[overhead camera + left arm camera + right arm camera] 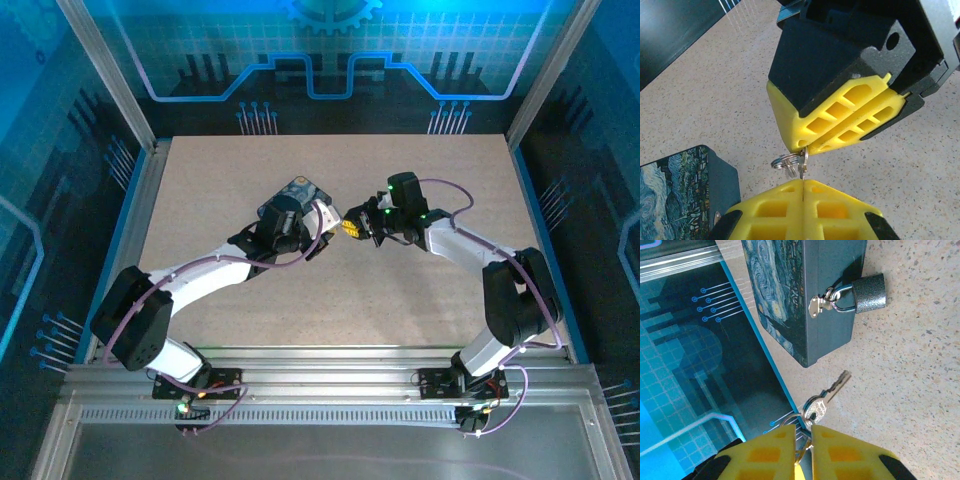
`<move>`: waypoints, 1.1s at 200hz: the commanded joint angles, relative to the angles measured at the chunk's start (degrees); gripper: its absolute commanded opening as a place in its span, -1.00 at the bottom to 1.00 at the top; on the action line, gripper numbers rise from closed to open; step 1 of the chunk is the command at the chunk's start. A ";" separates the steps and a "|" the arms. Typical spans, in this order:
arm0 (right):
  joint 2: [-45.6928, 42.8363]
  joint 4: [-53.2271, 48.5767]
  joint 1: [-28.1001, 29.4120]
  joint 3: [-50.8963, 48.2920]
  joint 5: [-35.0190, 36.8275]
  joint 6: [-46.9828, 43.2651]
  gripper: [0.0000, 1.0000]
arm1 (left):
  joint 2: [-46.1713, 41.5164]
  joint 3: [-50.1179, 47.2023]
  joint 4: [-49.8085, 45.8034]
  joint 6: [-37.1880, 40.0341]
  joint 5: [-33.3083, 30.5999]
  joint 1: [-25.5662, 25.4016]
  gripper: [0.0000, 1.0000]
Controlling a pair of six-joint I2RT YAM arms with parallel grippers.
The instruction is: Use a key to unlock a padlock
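Padlock [870, 293] first: in the right wrist view it sits at the upper right of the frame. It is a small dark grey body lying on the speckled table [910, 390], with its bright shackle passed through the hasp on the side of the dark blue box [827, 325]. As far as I can see, the shackle is seated in the body.

The key [834, 388] is lower in that frame, just below the box's corner and clear of the padlock. Its blade points up and to the right, and its tip is free. The right gripper [804, 430] has its yellow fingers nearly together around the key's head and the key ring [785, 160], so I read it as clamped on the key.

In the left wrist view the key [803, 164] hangs at centre from the right gripper [806, 146], just above the left gripper [804, 183]. The left gripper's fingers are closed with part of the key bunch between them. The box [685, 195] fills the lower left corner there.

From the overhead camera, the right gripper [351, 227] sits mid-table, just right of the box [298, 192].
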 commanded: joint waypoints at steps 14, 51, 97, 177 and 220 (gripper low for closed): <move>1.00 -0.25 0.48 2.37 -2.43 -2.32 -0.80 | -1.48 -1.44 1.65 1.35 -0.15 -0.46 -1.00; 1.14 0.02 0.73 2.79 -3.99 -3.39 -0.76 | -1.38 -2.01 2.26 1.23 -0.14 -0.54 -1.00; 1.70 -0.29 1.38 4.11 -5.23 -4.81 -0.86 | -1.37 -2.11 2.53 0.98 0.01 -0.49 -1.00; -0.04 2.12 1.03 1.99 -4.55 -6.47 -1.00 | -1.70 -3.38 3.04 -0.80 -4.23 -0.37 -0.86; -1.49 1.52 -0.61 0.19 -2.73 -7.30 -1.00 | -3.10 -4.12 1.81 -1.17 -4.98 -0.38 -0.24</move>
